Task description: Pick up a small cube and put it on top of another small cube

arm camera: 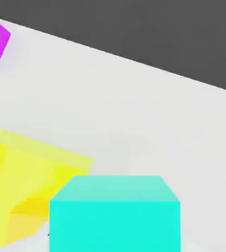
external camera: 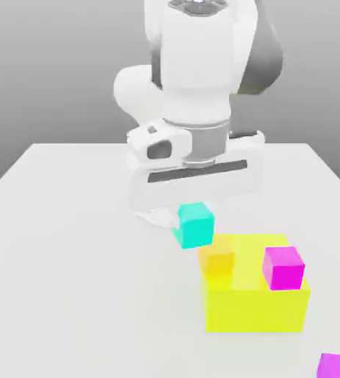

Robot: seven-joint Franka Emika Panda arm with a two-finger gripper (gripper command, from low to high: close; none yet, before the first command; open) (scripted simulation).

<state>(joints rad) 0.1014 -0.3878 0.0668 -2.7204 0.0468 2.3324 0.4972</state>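
1. The small cube (external camera: 194,225), plain turquoise with flat unmarked faces, sits mid-frame in the exterior view, raised off the table (external camera: 69,258)
2. The gripper (external camera: 191,214) is clamped on it
3. The orange cube (external camera: 218,260) on the yellow block (external camera: 256,303) lies just below-right

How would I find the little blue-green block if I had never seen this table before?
Look for the big yellow block on the white table. Just above its corner on the exterior view's left, right under the robot's hand, is the small cyan cube. It is the one turquoise block; the small ones nearby are orange or magenta.
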